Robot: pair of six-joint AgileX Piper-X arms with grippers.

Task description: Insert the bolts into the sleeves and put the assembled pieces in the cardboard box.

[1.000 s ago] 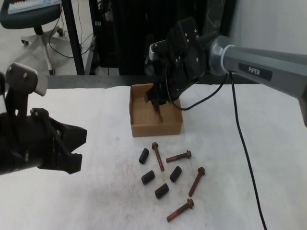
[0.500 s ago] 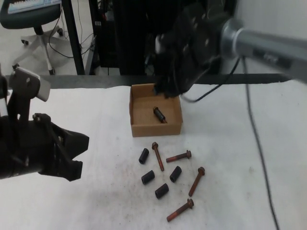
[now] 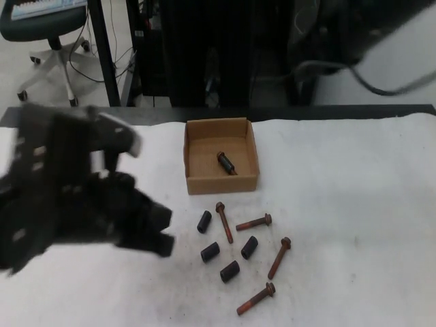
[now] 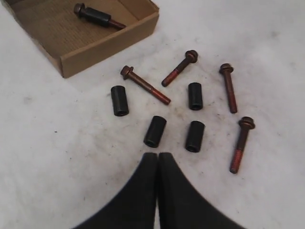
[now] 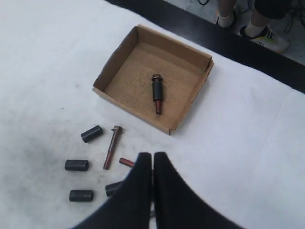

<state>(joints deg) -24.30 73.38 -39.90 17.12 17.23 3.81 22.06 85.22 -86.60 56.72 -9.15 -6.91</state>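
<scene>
A cardboard box stands at the back middle of the white bench. One bolt-in-sleeve piece lies inside it, clear in the right wrist view. Several rusty bolts and several black sleeves lie loose in front of the box. My left gripper is shut and empty, just short of the nearest sleeves. In the high view the left gripper sits left of the parts. My right gripper is shut and empty, high above the bench on the near side of the box.
A dark strip runs along the bench's far edge. Black frames and a cable stand behind it. A person's shoes show beyond that edge. White bench surface stretches to the right of the parts.
The right gripper let the assembled piece go into the box and rose up and away. The left arm swung right toward the loose bolts and sleeves.
</scene>
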